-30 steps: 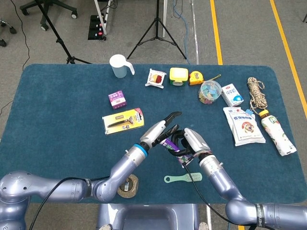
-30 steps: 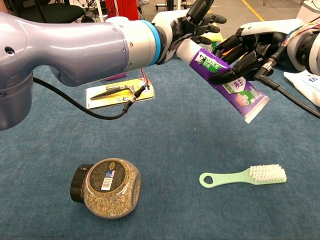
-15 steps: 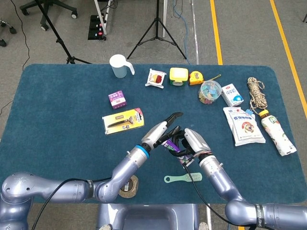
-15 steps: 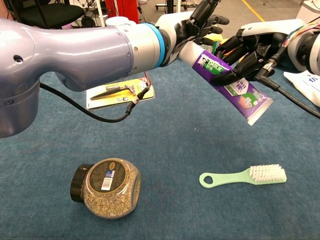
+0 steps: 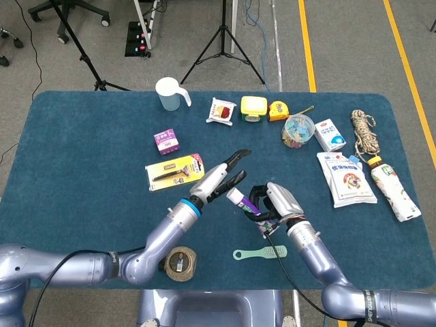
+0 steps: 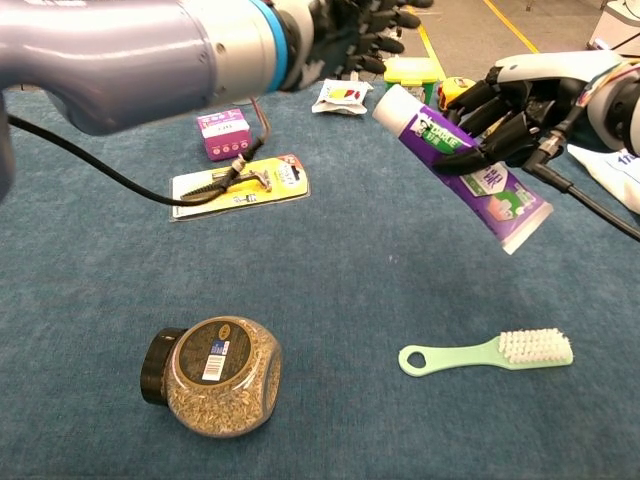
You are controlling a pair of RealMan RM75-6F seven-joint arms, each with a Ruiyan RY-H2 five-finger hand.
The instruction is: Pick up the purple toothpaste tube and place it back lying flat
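The purple toothpaste tube hangs tilted above the table, white cap end up and to the left, flat tail pointing down to the right. My right hand grips it around the middle from behind. In the head view the tube sticks out left of my right hand. Away from the tube, my left hand is up at the left with its fingers spread and nothing in them; the head view shows that left hand just left of the cap.
A green toothbrush lies on the blue tablecloth under the tube. A round jar lies at the front left. A yellow razor pack and a purple box sit behind. Pouches and small items line the far right.
My left hand has drawn back from the tube's cap end, up and to the left. The right hand alone still holds the tube, at much the same tilt.
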